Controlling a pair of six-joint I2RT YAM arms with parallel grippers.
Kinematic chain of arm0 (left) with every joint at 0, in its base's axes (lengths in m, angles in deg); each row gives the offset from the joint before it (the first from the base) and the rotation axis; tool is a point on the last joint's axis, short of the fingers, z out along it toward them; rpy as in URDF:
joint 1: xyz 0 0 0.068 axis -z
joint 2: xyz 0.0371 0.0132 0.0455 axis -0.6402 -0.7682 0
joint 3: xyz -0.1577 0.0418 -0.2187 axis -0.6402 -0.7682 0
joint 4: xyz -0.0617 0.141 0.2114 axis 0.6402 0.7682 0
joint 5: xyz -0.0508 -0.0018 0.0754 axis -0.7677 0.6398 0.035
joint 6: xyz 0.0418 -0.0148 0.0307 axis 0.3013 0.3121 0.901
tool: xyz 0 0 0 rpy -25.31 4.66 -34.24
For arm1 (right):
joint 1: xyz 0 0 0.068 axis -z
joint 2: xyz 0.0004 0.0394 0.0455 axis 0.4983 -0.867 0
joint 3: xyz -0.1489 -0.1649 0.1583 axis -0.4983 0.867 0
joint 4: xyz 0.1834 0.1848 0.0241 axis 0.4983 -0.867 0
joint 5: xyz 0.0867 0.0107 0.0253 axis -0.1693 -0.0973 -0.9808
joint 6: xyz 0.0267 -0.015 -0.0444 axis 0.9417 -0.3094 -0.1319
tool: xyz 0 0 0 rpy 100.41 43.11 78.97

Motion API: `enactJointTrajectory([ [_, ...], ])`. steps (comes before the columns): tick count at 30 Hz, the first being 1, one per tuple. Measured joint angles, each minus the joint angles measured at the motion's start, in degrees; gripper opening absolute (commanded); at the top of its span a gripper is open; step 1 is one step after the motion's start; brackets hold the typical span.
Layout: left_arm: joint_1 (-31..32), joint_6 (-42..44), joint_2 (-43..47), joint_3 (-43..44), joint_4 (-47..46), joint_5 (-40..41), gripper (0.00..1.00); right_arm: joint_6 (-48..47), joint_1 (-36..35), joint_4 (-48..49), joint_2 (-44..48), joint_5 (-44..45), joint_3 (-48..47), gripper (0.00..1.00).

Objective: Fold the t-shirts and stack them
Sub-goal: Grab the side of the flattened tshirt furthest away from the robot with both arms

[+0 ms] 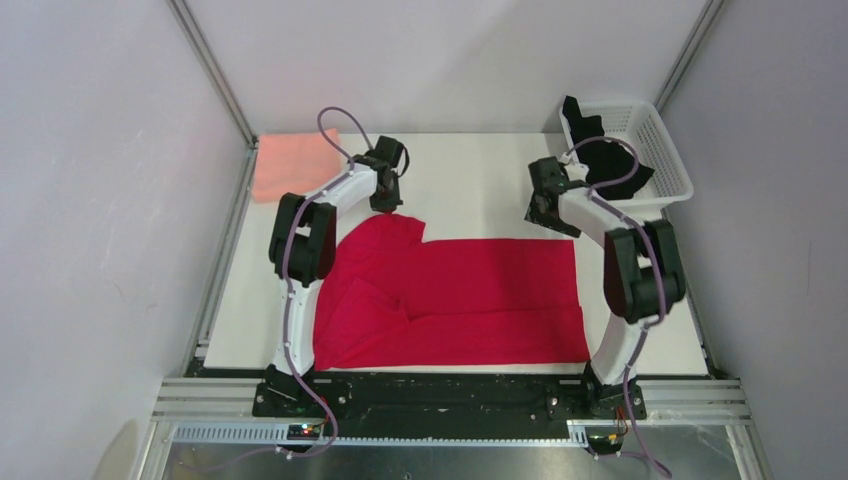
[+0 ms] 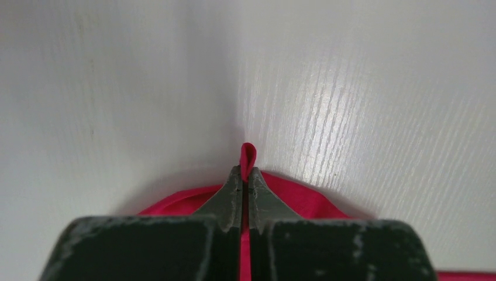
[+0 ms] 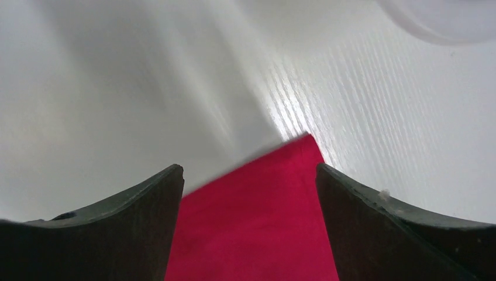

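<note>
L gripper (image 2: 245,174) fully closed, pinching a small fold of the red t-shirt (image 1: 470,295); a loop of cloth sticks out just past the tips, the rest of the shirt trails behind and below the fingers. R gripper (image 3: 248,172) wide apart, holding nothing, hanging over the shirt's far R corner; the corner shows between the fingers, can't tell if they touch the cloth.

Red shirt lies mostly flat on the table (image 1: 470,180) between the two arms, one sleeve folded in on the L arm's side. Salmon-pink t-shirt (image 1: 292,165), folded to a rectangle, lies outboard of the L gripper at the far L corner, well apart from it. Black t-shirt (image 1: 612,165) is bunched in the white mesh basket (image 1: 672,150), just beyond and outboard of the R gripper, part draped over the rim.

Tabletop is white w/ fine wood-grain, glare ahead of both grippers. Plain pale walls (image 1: 440,60) on 3 sides, aluminium posts (image 1: 215,70) in the far corners, metal rail (image 1: 450,405) under the arm bases.
</note>
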Motion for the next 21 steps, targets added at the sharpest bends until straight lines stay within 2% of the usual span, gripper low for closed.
enactJointTrajectory([
  [5,0.2,-0.4,0.1,0.0,0.0,0.0,0.0,0.4,-1.4,-6.5,-8.8,4.1,-5.9,0.86],
  [11,0.2,-0.6,0.6,-0.2,-0.2,0.0,0.0,2.0,-1.5,-13.7,-10.3,7.0,-7.0,0.78],
  [17,0.2,-1.0,2.4,-1.6,-0.6,0.3,0.0,4.5,-0.9,-17.5,-10.2,8.6,-5.8,0.56],
  [18,0.2,-1.0,2.7,-1.8,-0.6,0.3,0.0,5.0,-0.8,-17.5,-9.9,8.8,-5.3,0.49],
  [21,0.2,-1.0,3.7,-2.6,-1.0,0.4,0.0,5.6,-0.6,-17.6,-9.5,8.7,-4.0,0.41],
])
